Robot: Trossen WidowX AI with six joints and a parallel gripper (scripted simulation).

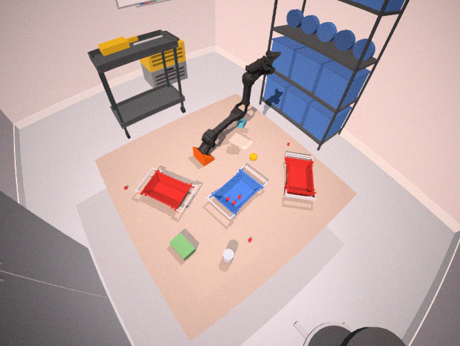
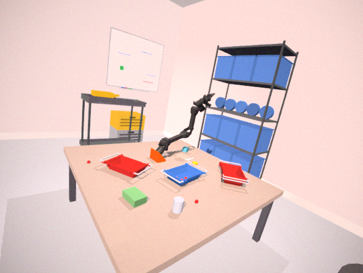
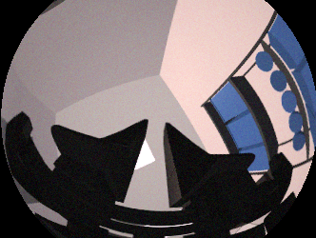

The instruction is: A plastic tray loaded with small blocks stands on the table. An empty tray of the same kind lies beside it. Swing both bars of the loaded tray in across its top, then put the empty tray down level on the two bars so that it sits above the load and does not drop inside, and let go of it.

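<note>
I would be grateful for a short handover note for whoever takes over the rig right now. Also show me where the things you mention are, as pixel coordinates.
Gripper (image 1: 277, 54) (image 2: 213, 94) (image 3: 156, 124): raised away from the trays, fingers slightly apart, holding nothing.
Loaded tray: the blue tray (image 1: 245, 184) (image 2: 189, 172), with small red blocks (image 1: 239, 196) (image 2: 185, 178) inside.
Empty: two red trays (image 1: 165, 189) (image 2: 126, 166), one either side; which is meant, I cannot tell.
Done: neither bar is across the blue tray.
Left: swing both in, set an empty tray level on them, release.

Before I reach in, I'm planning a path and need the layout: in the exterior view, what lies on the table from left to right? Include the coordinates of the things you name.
Small red block (image 2: 88, 161) → red tray (image 2: 124, 166) → orange wedge (image 2: 156, 155) → white cup (image 2: 177, 205) → yellow disc (image 2: 195, 163) → red tray at the right (image 2: 233, 173)
</note>
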